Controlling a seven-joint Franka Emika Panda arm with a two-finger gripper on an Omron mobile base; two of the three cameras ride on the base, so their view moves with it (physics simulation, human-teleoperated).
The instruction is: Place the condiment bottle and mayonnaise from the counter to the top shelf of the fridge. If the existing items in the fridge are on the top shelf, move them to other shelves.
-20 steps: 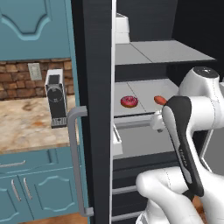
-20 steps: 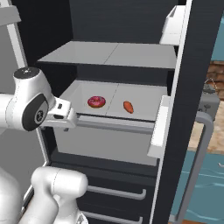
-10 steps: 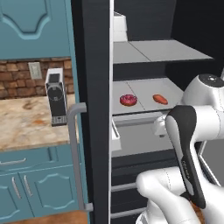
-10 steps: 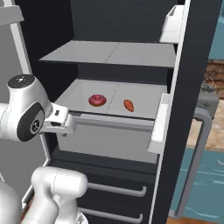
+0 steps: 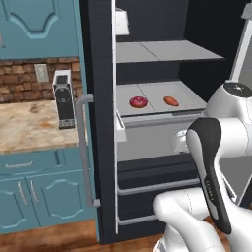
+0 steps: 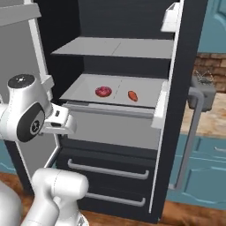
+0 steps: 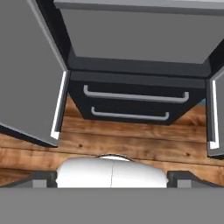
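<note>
1. Left base view: the fridge (image 5: 98,74) stands open with its door swung toward the counter (image 5: 24,130). The top shelf (image 5: 162,50) is bare. One shelf down, the pink donut (image 5: 138,102) lies at about 9 o'clock from the orange-red piece (image 5: 171,101), the two near each other but apart. The orange-red piece's long axis runs roughly 9 to 3 across the shelf. On the counter I see a dark appliance (image 5: 64,101); I cannot make out the condiment bottle or the mayonnaise here.

2. Right base view: the donut (image 6: 103,91) and orange-red piece (image 6: 132,95) sit on the second shelf (image 6: 84,86), below the empty top shelf (image 6: 110,46). The arm's white wrist sits at about 7 o'clock of them, low and nearer the donut.

3. Hand view: the camera looks down at the fridge's lower drawers (image 7: 135,105) and the wooden floor (image 7: 131,144). The hand's (image 7: 112,175) fingertips (image 7: 43,177) stand wide apart, holding nothing. Judging by this, both food pieces lie above and ahead of the hand, so any reach must first lift and tilt up.
</note>
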